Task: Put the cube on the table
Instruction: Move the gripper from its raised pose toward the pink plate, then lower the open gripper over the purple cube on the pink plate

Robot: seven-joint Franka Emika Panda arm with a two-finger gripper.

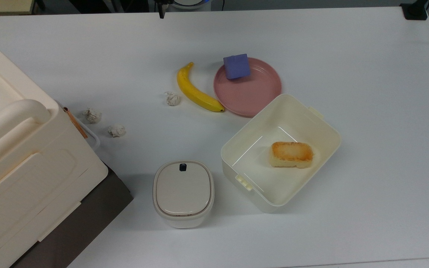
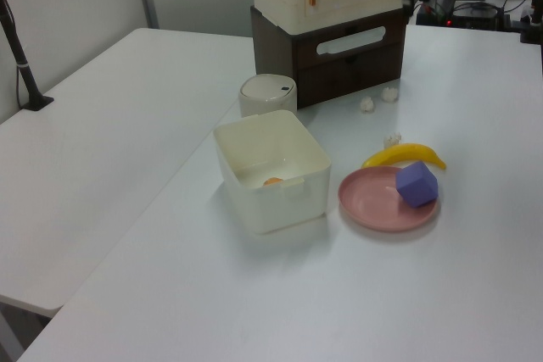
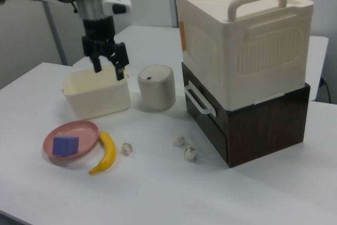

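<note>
the cube lies on the pink plate, at the plate's edge that is toward the top view's upper left (one corner reaches a little over the rim). in the right view the cube sits at the front edge of the plate, near the front left corner of the table. in the left view the cube is on the right part of the plate.

the gripper hangs in the air in the right view, its two fingers apart with nothing between them, well above the table and not touching the cube.

a banana lies just beside the plate, on the top view's left of it. an open cream box stands next to the plate, and inside it rests a golden-brown bread-like block. a small round bin with a lid stands on the top view's left of this box. three crumpled paper balls lie on the table between the banana and the big cream container, which stands on a dark brown drawer unit at the top view's left edge of the tabletop.
</note>
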